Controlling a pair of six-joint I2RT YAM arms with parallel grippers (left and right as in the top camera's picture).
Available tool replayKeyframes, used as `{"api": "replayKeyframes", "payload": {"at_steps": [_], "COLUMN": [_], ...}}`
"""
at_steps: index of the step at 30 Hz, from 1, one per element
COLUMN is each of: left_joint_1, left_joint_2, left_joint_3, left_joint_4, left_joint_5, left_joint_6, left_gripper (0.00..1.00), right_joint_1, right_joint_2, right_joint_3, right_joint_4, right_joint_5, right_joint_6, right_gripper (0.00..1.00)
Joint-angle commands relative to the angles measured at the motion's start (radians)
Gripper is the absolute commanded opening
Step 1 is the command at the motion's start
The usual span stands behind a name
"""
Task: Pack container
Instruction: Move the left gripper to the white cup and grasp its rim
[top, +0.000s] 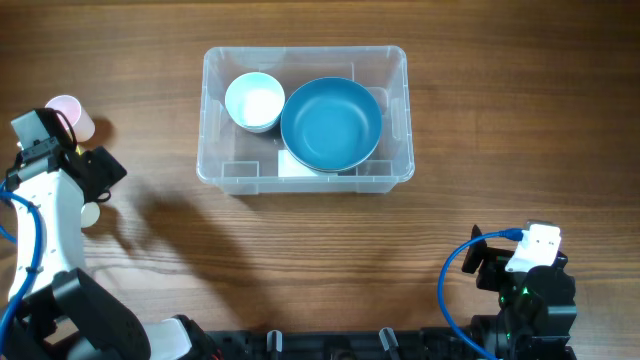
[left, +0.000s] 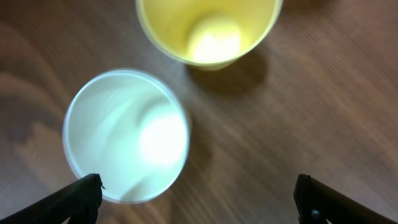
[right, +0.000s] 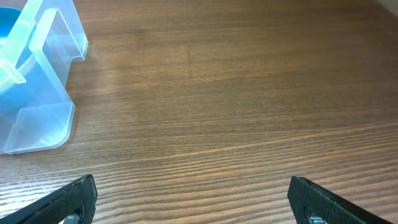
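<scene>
Well right of left end effector (left: 199, 186): container (top: 305, 51).

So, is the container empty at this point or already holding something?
Not empty. The container holds a small white bowl and a bigger blue bowl, side by side, both upright.

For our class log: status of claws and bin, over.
Left claw open over white cup, yellow cup beside. Right claw open, empty. Clear rectangular plastic bin holds blue bowl, white bowl. Nothing blocking.
</scene>
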Motion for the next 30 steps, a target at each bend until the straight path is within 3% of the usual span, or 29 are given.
{"api": "replayKeyframes", "payload": {"at_steps": [1, 9, 10, 13, 16, 25, 30], "left_joint_1": [0.005, 0.005, 0.005, 0.005, 0.005, 0.005, 0.005], "left_joint_2": [0.037, 0.154, 0.162, 0.163, 0.16, 0.127, 0.085], "left_joint_3": [-0.009, -0.009, -0.009, -0.009, -0.009, -0.007, -0.007], "left_joint_4": [0.044, 0.077, 0.076, 0.076, 0.071, 0.064, 0.064], "left_joint_5": [0.079, 0.079, 0.079, 0.079, 0.079, 0.066, 0.063], "left_joint_6": [0.092, 0.092, 0.092, 0.092, 0.092, 0.092, 0.092], "left_gripper": [0.98, 0.93, 0.89, 0.63, 0.5, 0.22, 0.15], "right_joint_1": [0.008, 0.008, 0.008, 0.008, 0.008, 0.008, 0.008], "right_joint_2": [-0.002, -0.002, -0.002, -0.002, -0.002, -0.002, -0.002], "right_joint_3": [0.008, 0.008, 0.008, 0.008, 0.008, 0.008, 0.008], "right_joint_4": [0.001, 0.0, -0.001, -0.001, -0.001, -0.001, -0.001], "right_joint_5": [0.012, 0.012, 0.012, 0.013, 0.013, 0.012, 0.012], "right_joint_6": [-0.01, -0.01, -0.01, -0.01, -0.01, -0.01, -0.01], "right_gripper": [1.0, 1.0, 1.0, 1.0, 1.0, 1.0, 1.0]}}
